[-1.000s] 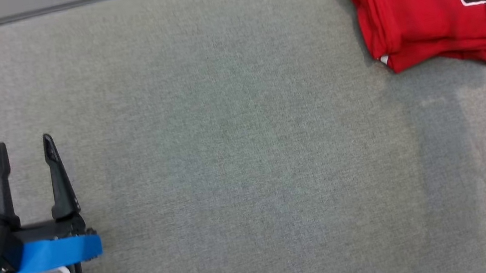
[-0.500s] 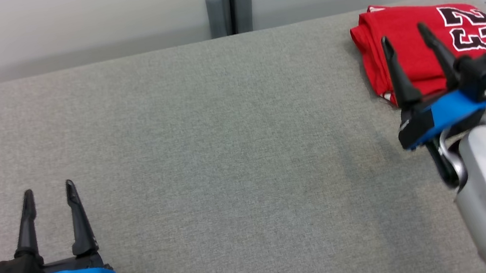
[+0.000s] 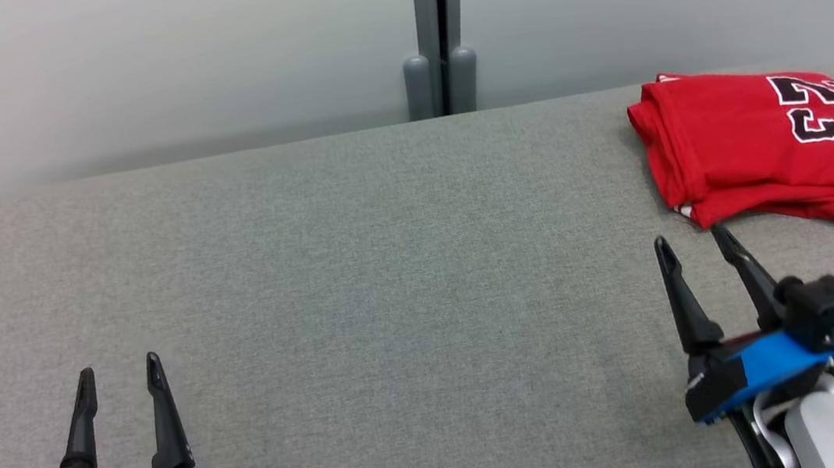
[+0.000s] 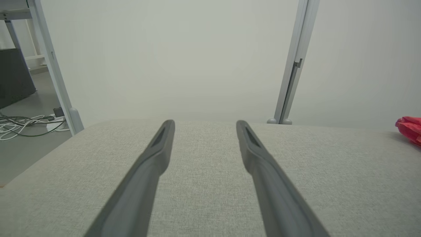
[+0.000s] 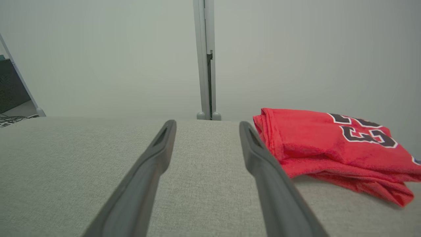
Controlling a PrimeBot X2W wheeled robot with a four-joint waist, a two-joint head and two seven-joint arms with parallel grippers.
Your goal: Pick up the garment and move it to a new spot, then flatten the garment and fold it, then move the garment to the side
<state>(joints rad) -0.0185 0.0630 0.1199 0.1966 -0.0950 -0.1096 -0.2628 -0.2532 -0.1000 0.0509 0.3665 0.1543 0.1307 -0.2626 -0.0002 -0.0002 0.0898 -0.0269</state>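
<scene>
Grey cloth covers the table (image 3: 389,268), with a pale wall (image 3: 130,62) behind it. A folded red garment (image 3: 756,140) marked 23 lies at the table's far right corner. The right gripper (image 3: 688,235) is in the air short of the garment, on its near side, fingers spread and empty. The left gripper (image 3: 119,364) sits well apart at the near left, likewise spread, holding nothing.

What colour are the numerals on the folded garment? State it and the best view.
Black with white outlines, on the red garment; clearest in the head view.
</scene>
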